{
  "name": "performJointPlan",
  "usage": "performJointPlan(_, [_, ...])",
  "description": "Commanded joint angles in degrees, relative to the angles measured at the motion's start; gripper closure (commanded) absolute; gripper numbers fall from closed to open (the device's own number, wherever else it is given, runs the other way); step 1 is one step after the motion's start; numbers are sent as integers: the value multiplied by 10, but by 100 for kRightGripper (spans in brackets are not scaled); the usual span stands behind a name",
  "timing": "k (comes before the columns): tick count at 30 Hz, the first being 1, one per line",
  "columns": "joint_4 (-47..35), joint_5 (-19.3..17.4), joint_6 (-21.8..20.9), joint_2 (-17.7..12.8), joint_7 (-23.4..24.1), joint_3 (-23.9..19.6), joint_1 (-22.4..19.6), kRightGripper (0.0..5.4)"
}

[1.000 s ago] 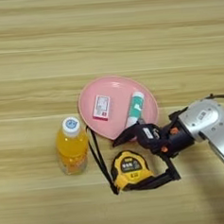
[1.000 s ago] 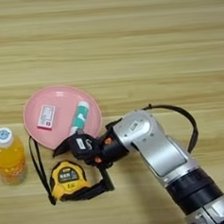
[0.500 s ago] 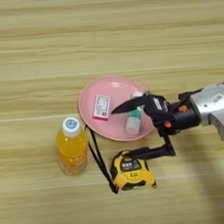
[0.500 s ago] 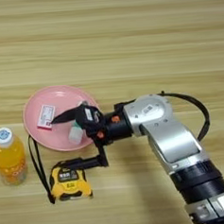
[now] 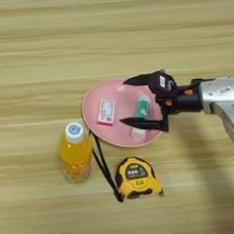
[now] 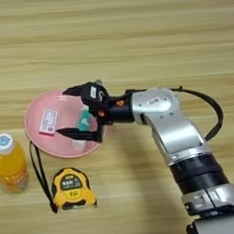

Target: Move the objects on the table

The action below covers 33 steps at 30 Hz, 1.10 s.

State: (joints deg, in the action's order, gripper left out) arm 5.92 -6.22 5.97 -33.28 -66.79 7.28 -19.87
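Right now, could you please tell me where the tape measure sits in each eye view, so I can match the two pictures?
Left eye view: the tape measure lies low, just right of centre, below the pink plate.
Right eye view: the tape measure lies low on the left, again below the plate.
Shared landmark: the orange-drink bottle, left of the tape measure in both.
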Motion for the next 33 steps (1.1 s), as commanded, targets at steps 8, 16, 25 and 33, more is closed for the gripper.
performJointPlan(8, [19,45,13,-23,43,-2,-49,4])
performJointPlan(16, [27,70,34,-26,48,8,-44,4])
performJointPlan(25, [32,84,46,-30,42,13,-39,4])
performJointPlan(33, [31,93,39,-41,31,21,-30,4])
